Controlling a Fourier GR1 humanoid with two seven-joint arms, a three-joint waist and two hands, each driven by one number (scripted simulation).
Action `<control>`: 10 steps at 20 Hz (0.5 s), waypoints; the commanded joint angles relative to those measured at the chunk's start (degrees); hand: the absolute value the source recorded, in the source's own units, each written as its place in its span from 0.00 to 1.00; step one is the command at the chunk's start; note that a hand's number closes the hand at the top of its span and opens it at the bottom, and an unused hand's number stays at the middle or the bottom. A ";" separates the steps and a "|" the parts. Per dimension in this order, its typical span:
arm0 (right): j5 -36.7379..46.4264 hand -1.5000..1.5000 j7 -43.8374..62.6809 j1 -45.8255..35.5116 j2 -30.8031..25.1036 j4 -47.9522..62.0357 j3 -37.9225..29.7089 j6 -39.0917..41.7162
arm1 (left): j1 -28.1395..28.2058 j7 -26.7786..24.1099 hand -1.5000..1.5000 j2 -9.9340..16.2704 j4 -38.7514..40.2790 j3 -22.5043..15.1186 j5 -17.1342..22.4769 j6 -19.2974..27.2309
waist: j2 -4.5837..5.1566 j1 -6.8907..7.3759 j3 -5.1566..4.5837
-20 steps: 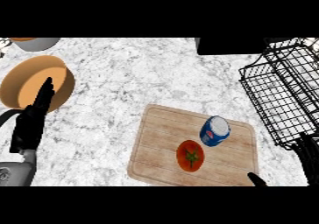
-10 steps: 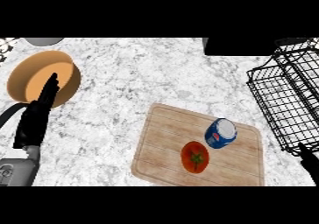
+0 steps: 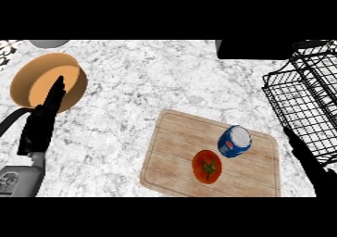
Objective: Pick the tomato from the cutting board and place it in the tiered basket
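Note:
A red tomato [image 3: 207,166] with a green stem lies on the wooden cutting board [image 3: 175,157], toward its near edge. The black wire tiered basket [image 3: 308,106] stands at the right edge of the counter. My right hand [image 3: 309,163] shows at the lower right, fingers straight and pointing up, between the board and the basket, apart from the tomato. My left hand [image 3: 43,119] is at the left, open, fingers up, far from the board.
A blue and white can [image 3: 234,141] lies on the board just behind and right of the tomato. An orange-brown bowl [image 3: 43,83] sits at the far left behind my left hand. A dark block [image 3: 253,48] stands at the back.
The view has shifted, so the board and tomato sit slightly further right and lower. My right hand has risen into view along the board's right side. The left hand stays put.

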 commanded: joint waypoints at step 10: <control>7.63 0.00 13.41 -8.81 8.32 9.88 6.96 7.21 | -0.48 0.00 0.50 -0.92 1.17 1.28 -1.59 -0.49 | -0.12 -0.86 0.13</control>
